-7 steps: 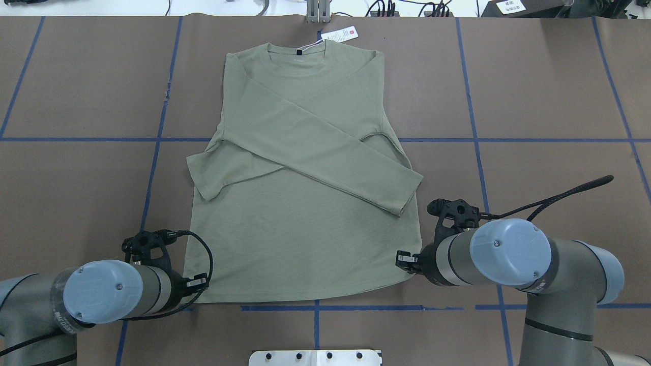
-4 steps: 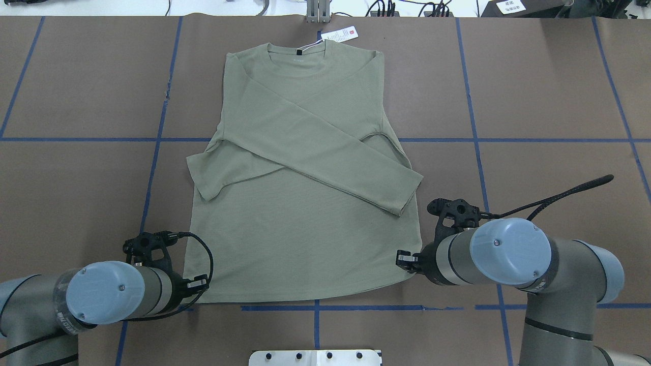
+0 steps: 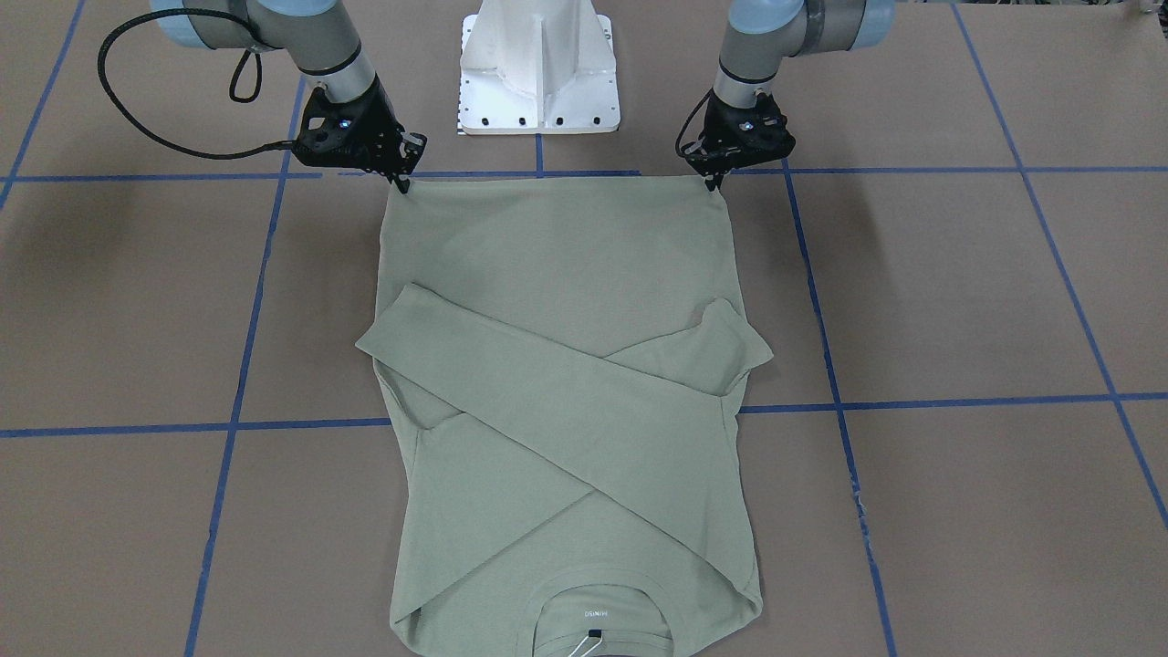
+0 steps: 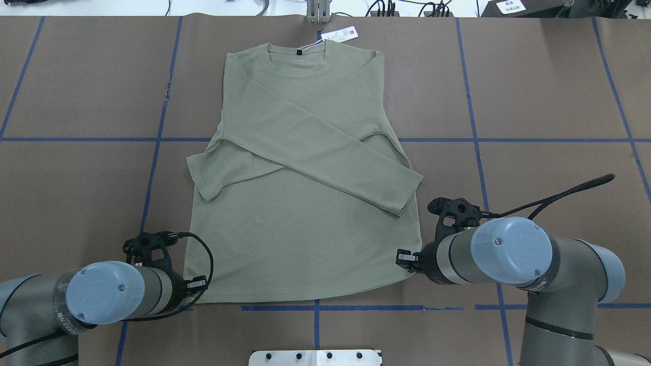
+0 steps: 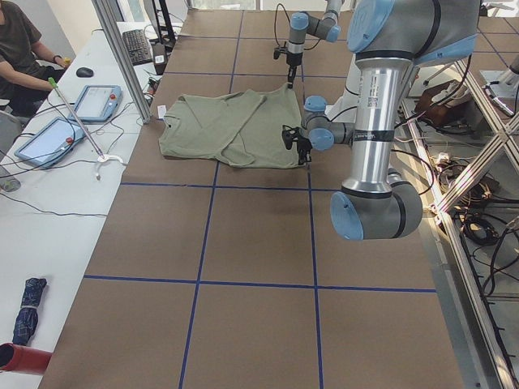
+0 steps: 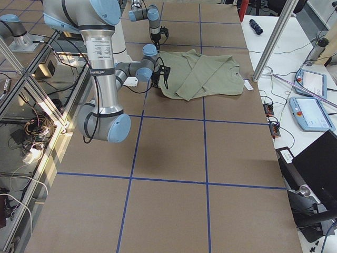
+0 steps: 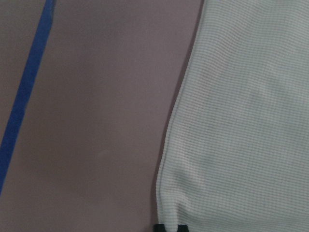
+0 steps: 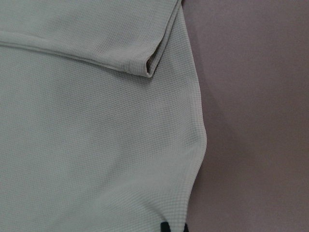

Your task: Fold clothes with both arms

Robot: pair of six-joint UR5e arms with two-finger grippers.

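Surface (image 4: pixel 534 91): brown covering, marked into squares by blue tape (image 4: pixel 473 101). Shirt (image 4: pixel 300 239): lies flat, face up, at the middle of the surface, collar (image 4: pixel 297 51) at the far edge from the robot and hem toward the base (image 3: pixel 540 68). Both sleeves (image 4: pixel 325 152) are folded in and crossed over the chest; the one running toward the robot's right lies on top, its cuff reaching just past the shirt's side edge. Left arm (image 4: pixel 101 292) and right arm (image 4: pixel 508 251): both reach down low to the near corners of the hem, one at each side. Left pincer (image 3: pixel 713 182): tips drawn to a point at the hem's left corner, pinching the fabric; the wrist view shows the cloth puckered toward the tips. Right pincer (image 3: pixel 401 182): likewise pinching the hem's right corner, the side edge pulled in toward it. The hem between them rises off the surface toward the right pincer. Tag (image 4: pixel 339 34): white, resting on the surface just beyond the collar.
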